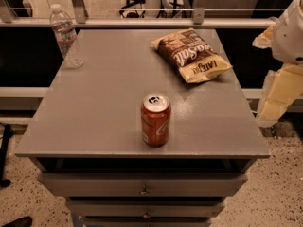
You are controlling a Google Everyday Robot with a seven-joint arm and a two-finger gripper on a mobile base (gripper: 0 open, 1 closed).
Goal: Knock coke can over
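White rounded arm (289,32), cream-yellow jaws, right edge

Glossy metal coke can (155,119); matt tool (275,100) rightward.

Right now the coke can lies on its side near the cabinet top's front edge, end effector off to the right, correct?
Not quite: the camera view shows the coke can standing upright. It is near the front edge of the cabinet top, with the end effector off to the right.
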